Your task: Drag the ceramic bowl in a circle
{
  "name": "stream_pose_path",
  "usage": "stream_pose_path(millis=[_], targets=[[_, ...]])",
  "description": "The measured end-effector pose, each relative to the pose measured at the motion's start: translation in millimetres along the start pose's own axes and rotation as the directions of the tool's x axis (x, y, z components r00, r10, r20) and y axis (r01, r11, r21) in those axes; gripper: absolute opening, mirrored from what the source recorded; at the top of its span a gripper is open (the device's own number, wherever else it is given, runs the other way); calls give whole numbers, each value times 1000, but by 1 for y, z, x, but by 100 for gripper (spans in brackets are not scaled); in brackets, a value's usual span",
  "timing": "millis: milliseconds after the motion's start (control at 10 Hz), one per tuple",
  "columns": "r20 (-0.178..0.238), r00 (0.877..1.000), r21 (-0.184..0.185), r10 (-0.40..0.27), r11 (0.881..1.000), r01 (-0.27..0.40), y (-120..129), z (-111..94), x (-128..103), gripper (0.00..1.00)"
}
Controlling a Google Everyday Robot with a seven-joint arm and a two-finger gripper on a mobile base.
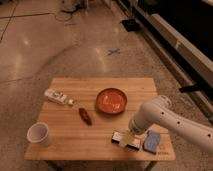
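Speckled stone floor with a blue tape cross (113, 51) beyond the far edge of a small wooden bench (100, 147). Dark wall and railing run along the right side.

On the bench:
- ceramic bowl (111, 101): orange-red, shallow, upright, right of centre toward the far half. Nothing touches it.
- white cup (39, 134): upright at the front-left corner, well apart from the bowl.
- white bottle (57, 97): lying on its side at the left, far half.
- small dark red object (85, 116): lying between the bottle and the bowl, closer to the front. Can't tell what it is.
- blue sponge (151, 141): front-right corner.

White arm (165, 120) reaches in from the right. The gripper (125, 140) sits low over the front edge, just left of the sponge and well in front of the bowl. Fingers are apart and hold nothing.
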State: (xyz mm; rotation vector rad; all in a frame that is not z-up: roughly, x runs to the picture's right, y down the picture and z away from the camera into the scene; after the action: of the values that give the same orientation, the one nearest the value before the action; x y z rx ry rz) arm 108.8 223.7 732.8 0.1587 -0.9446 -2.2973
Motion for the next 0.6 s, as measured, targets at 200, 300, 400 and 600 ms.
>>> stream_pose_path(millis=[200, 300, 400, 600], targets=[[0, 1000, 0, -1, 1000, 1, 0, 0, 0, 80], [1, 1000, -1, 0, 1000, 0, 0, 0, 0, 80], [5, 1000, -5, 3, 1000, -3, 2, 0, -2, 80], [53, 997, -50, 49, 998, -47, 34, 9, -8, 80]])
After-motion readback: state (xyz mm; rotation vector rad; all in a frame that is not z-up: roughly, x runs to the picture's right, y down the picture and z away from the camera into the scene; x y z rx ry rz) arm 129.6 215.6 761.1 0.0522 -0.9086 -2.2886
